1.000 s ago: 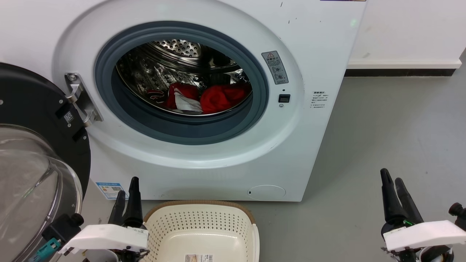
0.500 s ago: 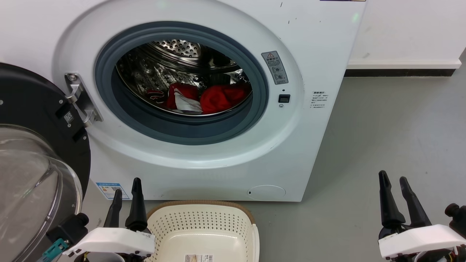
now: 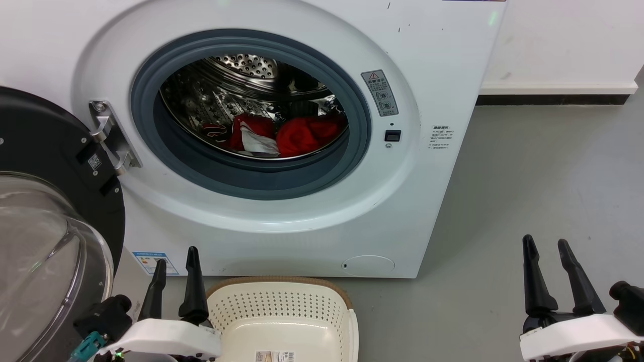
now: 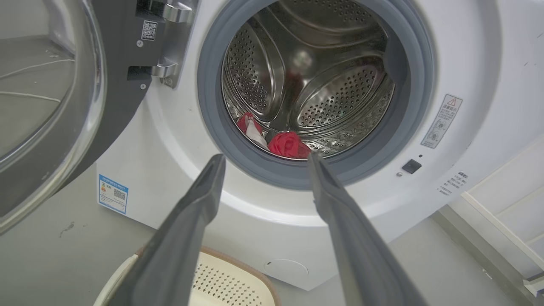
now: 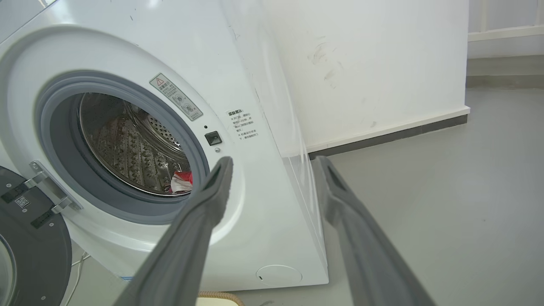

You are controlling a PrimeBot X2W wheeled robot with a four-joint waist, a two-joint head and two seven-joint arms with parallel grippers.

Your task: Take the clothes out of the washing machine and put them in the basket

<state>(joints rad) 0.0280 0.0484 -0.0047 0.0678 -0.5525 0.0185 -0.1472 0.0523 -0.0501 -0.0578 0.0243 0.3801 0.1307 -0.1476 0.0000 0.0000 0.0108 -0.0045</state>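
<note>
The clothes (image 3: 302, 137) lie in the washing machine (image 3: 443, 75), on the bottom of the perforated steel drum (image 3: 216, 100) towards its front edge: a plain red bundle on the right, touching a red piece with a white patch (image 3: 256, 143) on the left. The grey rubber ring (image 3: 251, 178) circles the opening. The door (image 3: 45, 151) is swung wide to the left on its metal hinge (image 3: 110, 136), its black rim carrying a small QR code (image 3: 94, 161) and its glass bowl (image 3: 40, 241) bulging out.

On the machine's front, right of the ring, sits a grey warning label (image 3: 380, 93) with a red triangle; its print is too small to read. Below it is a black latch square (image 3: 393, 136), and further right a small sticker (image 3: 440, 137) with unreadable lines. A blue-edged sticker (image 3: 153, 262) sits at the lower left corner of the front, a round cover (image 3: 368, 265) low on the right.

The basket (image 3: 271, 279) stands on the grey floor (image 3: 528, 176) just before the machine, with a barcode label (image 3: 274, 356) on its bottom.

The left gripper (image 3: 176, 256) hangs just beside the basket's left rim, fingers spread and holding nothing. The right gripper (image 3: 545, 241) is well apart to the right over bare floor, also spread and holding nothing. Nothing stands between the opening and either gripper.
</note>
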